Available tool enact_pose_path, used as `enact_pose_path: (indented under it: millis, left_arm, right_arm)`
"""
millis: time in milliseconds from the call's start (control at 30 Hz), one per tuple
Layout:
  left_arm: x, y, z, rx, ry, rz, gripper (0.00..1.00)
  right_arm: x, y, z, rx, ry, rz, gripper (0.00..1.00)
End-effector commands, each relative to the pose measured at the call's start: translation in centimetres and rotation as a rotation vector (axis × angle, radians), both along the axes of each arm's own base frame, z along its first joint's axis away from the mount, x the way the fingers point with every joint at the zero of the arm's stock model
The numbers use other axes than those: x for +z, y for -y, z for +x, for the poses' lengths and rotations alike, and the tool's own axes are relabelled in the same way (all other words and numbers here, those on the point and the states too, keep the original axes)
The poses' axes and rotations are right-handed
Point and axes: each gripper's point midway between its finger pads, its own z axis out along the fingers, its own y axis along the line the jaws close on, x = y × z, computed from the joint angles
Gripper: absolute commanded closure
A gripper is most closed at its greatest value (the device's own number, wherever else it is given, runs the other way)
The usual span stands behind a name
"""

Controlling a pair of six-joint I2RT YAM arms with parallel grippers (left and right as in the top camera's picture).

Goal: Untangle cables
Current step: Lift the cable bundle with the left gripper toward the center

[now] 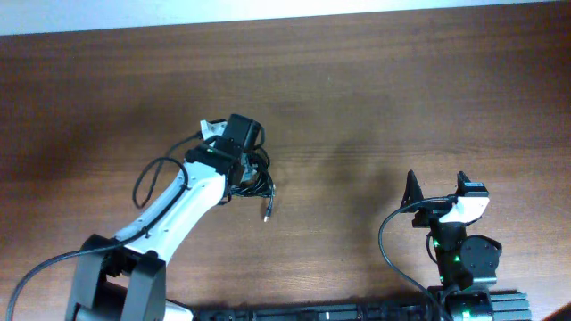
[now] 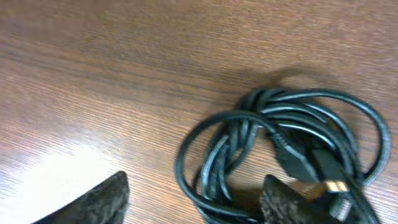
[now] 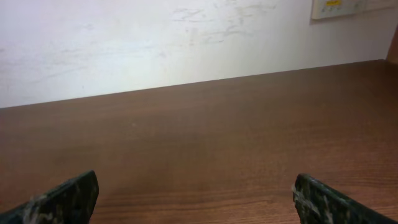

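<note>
The cables (image 1: 257,181) are a bunch of thin black cords coiled in a tangle left of the table's middle, with one plug end (image 1: 266,214) trailing toward the front. My left gripper (image 1: 243,166) is right over the tangle. In the left wrist view the cables (image 2: 283,134) lie as overlapping loops with a black plug with a gold tip (image 2: 336,185). My left gripper (image 2: 193,205) is open, one loop lies between its fingers, and its right finger is against the bundle. My right gripper (image 1: 437,193) is open and empty at the front right, far from the cables, and the right wrist view (image 3: 193,208) shows only bare table and the wall beyond it.
The brown wooden table (image 1: 375,89) fills the view. A thick black wire (image 1: 147,174) loops beside the left arm, and another (image 1: 388,245) curves beside the right arm's base. A white wall (image 3: 186,43) stands beyond the table's far edge.
</note>
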Motion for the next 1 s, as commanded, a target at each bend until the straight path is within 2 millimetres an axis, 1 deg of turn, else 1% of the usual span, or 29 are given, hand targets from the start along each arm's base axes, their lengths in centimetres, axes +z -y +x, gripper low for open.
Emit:
enact_pose_path:
  millis: [0, 100, 167, 200, 233, 300, 333, 367, 400, 433, 467, 533, 633, 667, 733, 767, 800, 867, 900, 967]
  left_arm:
    - [0.5, -1.0, 0.6, -0.234, -0.049, 0.125, 0.37]
    - [0.2, -0.8, 1.6, -0.376, -0.057, 0.178, 0.39]
    - [-0.3, -0.6, 2.1, -0.394, -0.057, 0.185, 0.39]
    - [-1.2, -0.5, 2.2, -0.394, -0.073, 0.188, 0.41]
    - [-2.0, -0.6, 2.1, -0.395, -0.097, 0.193, 0.46]
    - [-3.9, -0.9, 1.7, -0.396, -0.153, 0.208, 0.46]
    - [-4.4, -1.1, 1.6, -0.394, -0.168, 0.218, 0.46]
    - [-4.7, -1.3, 1.6, -0.391, -0.177, 0.22, 0.54]
    - [-5.0, -1.5, 1.6, -0.384, -0.184, 0.219, 0.77]
    - [-5.0, -1.5, 1.6, -0.382, -0.184, 0.219, 0.94]
    - [-4.7, -1.5, 1.8, -0.381, -0.174, 0.217, 1.0]
    - [-3.4, -1.3, 2.2, -0.379, -0.136, 0.209, 1.0]
    - [0.8, -1.0, 2.8, -0.365, -0.019, 0.185, 1.0]
    - [2.4, -1.0, 2.8, -0.335, 0.028, 0.163, 1.0]
    - [4.7, -0.8, 2.2, -0.266, 0.096, 0.088, 0.99]
    - [5.4, 0.0, 1.8, -0.248, 0.117, 0.012, 0.99]
    - [5.7, 1.2, 1.5, -0.277, 0.118, -0.06, 0.99]
    - [5.3, 3.7, 0.7, -0.344, 0.087, -0.196, 0.96]
    - [5.2, 4.4, 0.5, -0.362, 0.075, -0.233, 0.96]
    - [4.9, 4.7, 0.2, -0.371, 0.063, -0.253, 0.96]
  right_arm:
    - [-0.4, -0.1, 0.0, 0.002, -0.007, -0.001, 0.01]
    - [-0.4, -0.1, 0.0, 0.002, -0.007, -0.001, 0.01]
    - [-0.4, -0.1, 0.0, 0.001, -0.007, -0.001, 0.02]
    - [-0.4, -0.1, 0.0, 0.001, -0.007, -0.001, 0.02]
    - [-0.4, -0.1, 0.0, 0.002, -0.007, -0.001, 0.02]
    - [-0.4, -0.1, 0.0, 0.002, -0.007, -0.001, 0.02]
    - [-0.4, -0.1, 0.0, 0.002, -0.007, -0.001, 0.02]
    - [-0.4, -0.1, 0.0, 0.002, -0.007, -0.001, 0.01]
    - [-0.4, -0.1, 0.0, 0.002, -0.007, -0.001, 0.02]
    - [-0.4, -0.1, 0.0, 0.001, -0.007, -0.001, 0.01]
    - [-0.4, -0.1, 0.0, 0.002, -0.007, -0.001, 0.02]
    - [-0.4, -0.1, 0.0, 0.002, -0.007, -0.001, 0.02]
    - [-0.4, -0.1, 0.0, 0.002, -0.007, -0.001, 0.01]
    - [-0.4, -0.1, 0.0, 0.002, -0.007, -0.001, 0.01]
    - [-0.3, -0.1, 0.0, 0.002, -0.007, -0.001, 0.01]
    - [-0.4, -0.1, 0.0, 0.002, -0.007, -0.001, 0.02]
    - [-0.4, -0.1, 0.0, 0.002, -0.007, -0.001, 0.02]
    - [-0.4, -0.1, 0.0, 0.002, -0.007, -0.001, 0.02]
    - [-0.3, -0.1, 0.0, 0.002, -0.007, -0.001, 0.01]
    - [-0.4, -0.1, 0.0, 0.002, -0.007, -0.001, 0.02]
